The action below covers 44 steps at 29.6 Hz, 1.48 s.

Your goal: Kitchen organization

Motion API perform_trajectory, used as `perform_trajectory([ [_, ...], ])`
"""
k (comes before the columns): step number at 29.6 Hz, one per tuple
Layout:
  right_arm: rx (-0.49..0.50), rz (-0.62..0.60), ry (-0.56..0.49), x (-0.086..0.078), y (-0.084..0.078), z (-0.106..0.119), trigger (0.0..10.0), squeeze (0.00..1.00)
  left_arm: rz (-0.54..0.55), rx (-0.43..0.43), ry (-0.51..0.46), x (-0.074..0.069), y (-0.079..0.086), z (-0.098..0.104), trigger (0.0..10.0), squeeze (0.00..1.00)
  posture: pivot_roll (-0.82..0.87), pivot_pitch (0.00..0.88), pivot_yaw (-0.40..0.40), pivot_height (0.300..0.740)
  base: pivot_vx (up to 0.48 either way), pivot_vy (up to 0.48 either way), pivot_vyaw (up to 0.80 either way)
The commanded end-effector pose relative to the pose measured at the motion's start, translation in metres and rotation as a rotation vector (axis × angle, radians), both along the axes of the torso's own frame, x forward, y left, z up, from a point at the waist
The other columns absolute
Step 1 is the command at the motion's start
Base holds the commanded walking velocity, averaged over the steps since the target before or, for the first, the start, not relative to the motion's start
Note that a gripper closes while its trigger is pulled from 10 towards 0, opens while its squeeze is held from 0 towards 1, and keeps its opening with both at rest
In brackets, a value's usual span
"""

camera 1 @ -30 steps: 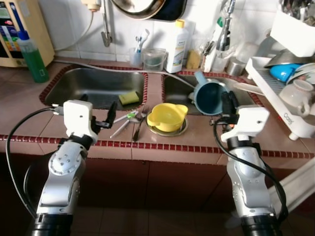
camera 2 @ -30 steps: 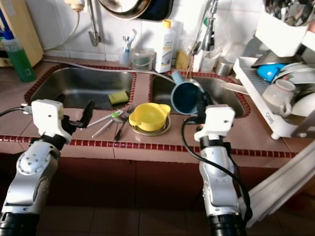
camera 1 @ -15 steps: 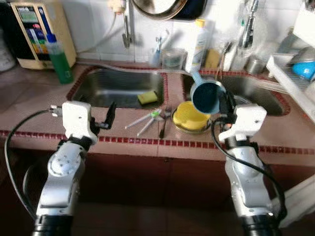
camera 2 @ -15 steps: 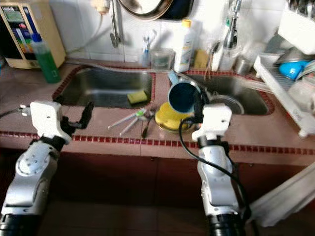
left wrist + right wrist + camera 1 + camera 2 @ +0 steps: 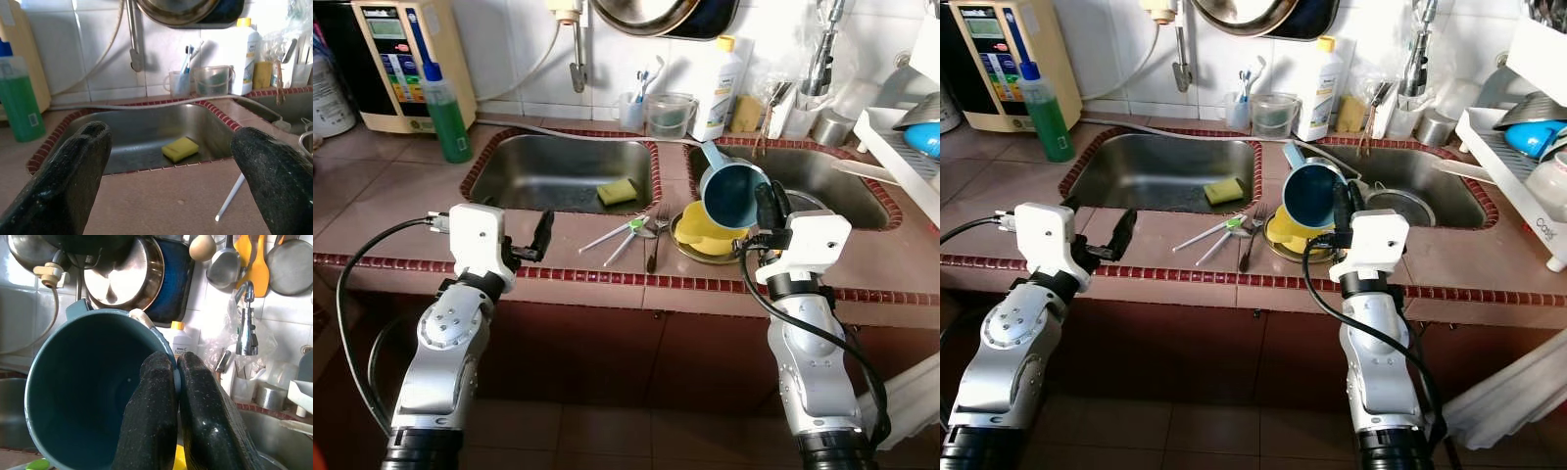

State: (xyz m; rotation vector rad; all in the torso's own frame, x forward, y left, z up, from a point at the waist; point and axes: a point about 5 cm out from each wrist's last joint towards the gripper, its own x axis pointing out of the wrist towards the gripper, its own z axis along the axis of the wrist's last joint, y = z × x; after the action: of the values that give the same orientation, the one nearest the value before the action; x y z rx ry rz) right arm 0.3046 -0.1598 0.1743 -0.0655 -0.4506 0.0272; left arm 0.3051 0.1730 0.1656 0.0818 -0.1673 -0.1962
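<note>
Since earlier frame, mug (image 5: pixel 732 192) raised, now hanging above yellow bowl (image 5: pixel 702 231) on desk (image 5: pixel 401 211). Right gripper (image 5: pixel 175 377) pinches rim. Light, rigid, slick; hold firmly. Left gripper (image 5: pixel 176 161) spread, empty.

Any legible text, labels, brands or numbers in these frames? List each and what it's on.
Nothing reads with certainty.
Dish rack: dark lettering on its white front wall, too blurred to spell out.
Beige wall appliance: panel with a display and coloured buttons, print too small.
White bottle: label blurred.
Green bottle: white sticker, unreadable.
</note>
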Motion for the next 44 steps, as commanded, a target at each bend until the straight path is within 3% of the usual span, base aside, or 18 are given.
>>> perform_trajectory([
  [1,0.001,-0.009,-0.027,0.0009,-0.0015,0.007,10.0,0.0,-0.018,0.008,-0.019,0.0006,-0.0027,0.0069,10.0,0.0,-0.08,0.0,-0.006,0.74,0.262,0.0,0.0],
  [22,-0.001,0.016,-0.035,-0.0006,0.0024,0.0096,10.0,0.0,-0.021,-0.009,-0.012,-0.0013,-0.0054,0.0069,10.0,0.0,-0.08,0.0,-0.005,0.74,0.317,0.0,0.0],
  [32,0.006,0.042,-0.034,-0.0013,0.0069,0.0107,10.0,0.0,-0.013,-0.059,-0.018,-0.0027,-0.0042,0.0076,10.0,0.0,-0.08,0.0,-0.011,0.74,0.0,0.0,0.0],
  [44,-0.01,0.028,-0.034,0.0008,0.0049,0.0124,10.0,0.0,-0.048,-0.05,-0.005,-0.0018,-0.0093,0.0081,10.0,0.0,-0.08,0.0,-0.016,0.74,0.0,0.0,0.0],
])
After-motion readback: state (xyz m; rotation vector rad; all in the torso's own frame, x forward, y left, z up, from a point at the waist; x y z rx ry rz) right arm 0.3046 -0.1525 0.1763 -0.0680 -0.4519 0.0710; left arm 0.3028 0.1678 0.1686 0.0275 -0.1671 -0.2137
